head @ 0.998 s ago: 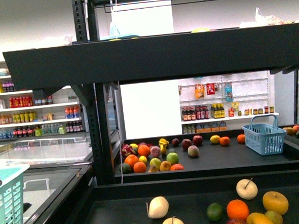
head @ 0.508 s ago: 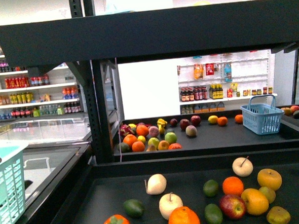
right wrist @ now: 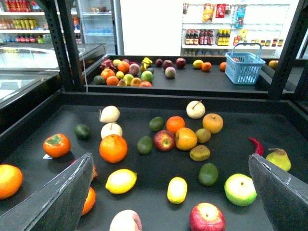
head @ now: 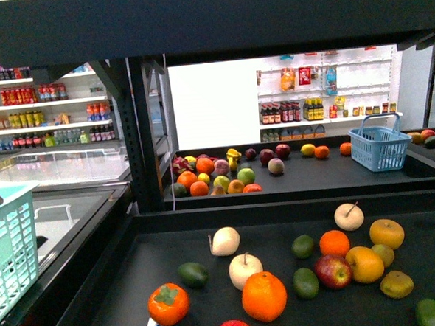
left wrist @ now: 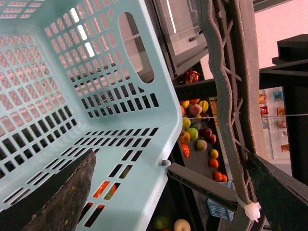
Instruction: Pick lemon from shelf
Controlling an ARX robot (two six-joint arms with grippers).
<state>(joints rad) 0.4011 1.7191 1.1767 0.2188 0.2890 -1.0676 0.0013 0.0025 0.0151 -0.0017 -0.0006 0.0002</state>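
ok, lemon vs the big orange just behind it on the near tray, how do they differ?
Colour: the lemon is bright yellow, the orange is deep orange.
Shape: the lemon is oval with a small pointed nub, the orange is round.
Size: the lemon looks smaller than the orange.
Both lie loose on the dark tray of the shelf, and no tool holds either.

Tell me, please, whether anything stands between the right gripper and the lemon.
Nothing visible does. The lemon lies uncovered on the shelf, ahead of the open right gripper; an orange sits just beyond it.
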